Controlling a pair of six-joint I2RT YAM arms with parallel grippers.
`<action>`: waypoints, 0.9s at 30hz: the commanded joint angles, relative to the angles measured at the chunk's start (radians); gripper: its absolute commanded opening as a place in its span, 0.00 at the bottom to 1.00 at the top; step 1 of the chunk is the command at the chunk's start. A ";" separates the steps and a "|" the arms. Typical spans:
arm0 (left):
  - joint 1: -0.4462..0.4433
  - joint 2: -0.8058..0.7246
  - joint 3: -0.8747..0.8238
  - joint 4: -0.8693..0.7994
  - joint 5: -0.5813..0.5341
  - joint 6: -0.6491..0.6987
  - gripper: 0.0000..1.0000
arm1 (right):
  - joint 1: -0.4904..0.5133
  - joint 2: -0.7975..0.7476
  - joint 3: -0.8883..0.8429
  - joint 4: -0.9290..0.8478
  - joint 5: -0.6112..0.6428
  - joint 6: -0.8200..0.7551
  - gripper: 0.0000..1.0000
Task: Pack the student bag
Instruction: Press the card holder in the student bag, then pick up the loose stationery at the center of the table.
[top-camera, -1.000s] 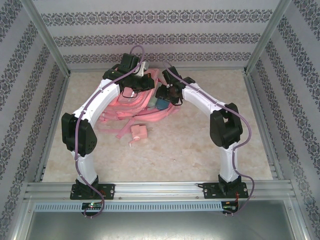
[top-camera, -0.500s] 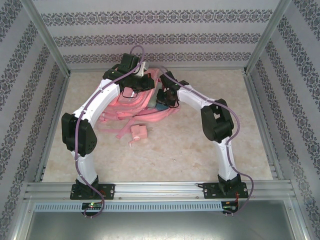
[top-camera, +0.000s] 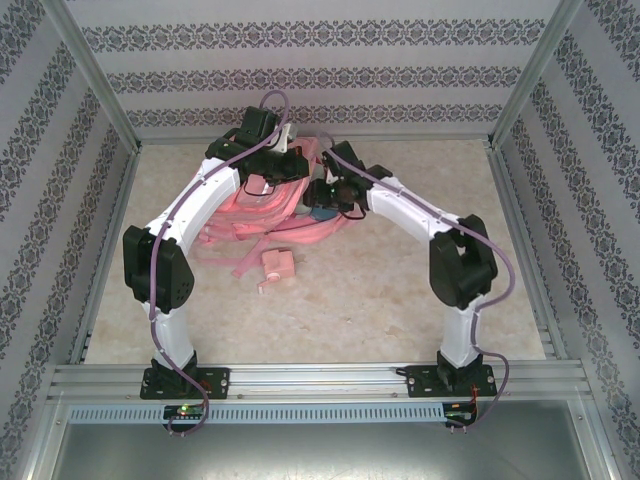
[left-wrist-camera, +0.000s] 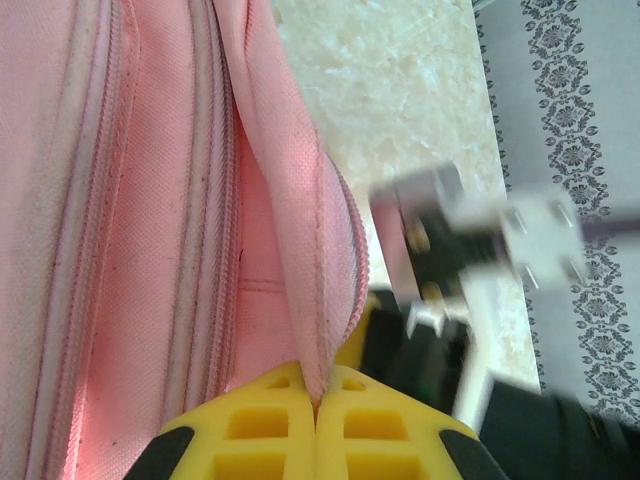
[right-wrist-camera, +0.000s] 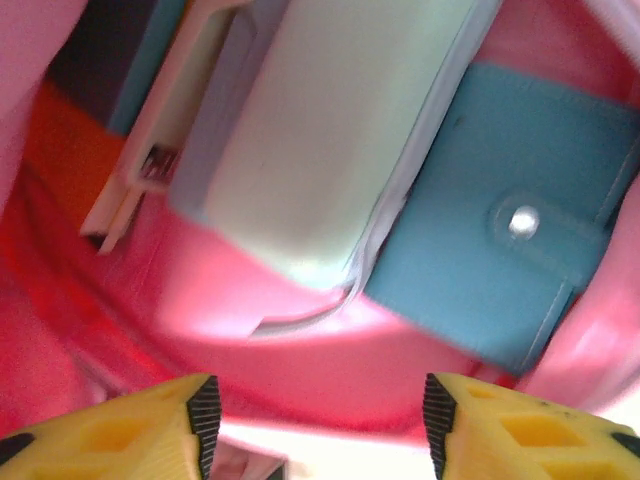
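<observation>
Well, the surface (top-camera: 420, 290) is boxed in. Patterned walls (top-camera: 320, 80) rise along its far, left and right edges, and a metal rail (top-camera: 320, 378) runs along the near edge where my arms are bolted. The near half and the whole right side of the surface lie bare, so that is where the open room is. The crowding is all at the middle of the far edge, where both my arms meet over the student bag (top-camera: 255, 205).

The student bag lies close to the far edge, a little left of centre, with its pink straps (top-camera: 225, 258) trailing toward the near edge. A small pink pouch (top-camera: 276, 266) sits on the surface just beyond the straps, apart from the bag.

My left gripper (left-wrist-camera: 316, 405) is pinched closed on the bag's zippered rim, and the pink fabric edge runs up from between the yellow fingers. My right gripper (right-wrist-camera: 318, 410) is at the bag's mouth, its fingers spread well apart with nothing between them.

The bag is pink woven cloth with parallel rows of piping and stitching, slightly grubby along the seams. Its lining is a deeper pink. Inside, a pale green case (right-wrist-camera: 330, 130) lies against a blue wallet (right-wrist-camera: 500, 270) with a snap button.
</observation>
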 joint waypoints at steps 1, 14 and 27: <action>0.014 -0.019 0.051 0.028 0.004 0.007 0.00 | 0.065 -0.079 -0.110 0.040 0.051 -0.061 0.66; 0.060 0.033 0.131 0.000 0.023 -0.003 0.00 | 0.356 -0.049 -0.259 0.172 0.230 -0.035 0.98; 0.062 0.018 0.097 -0.011 0.026 0.002 0.00 | 0.422 0.184 -0.040 0.025 0.349 0.002 0.98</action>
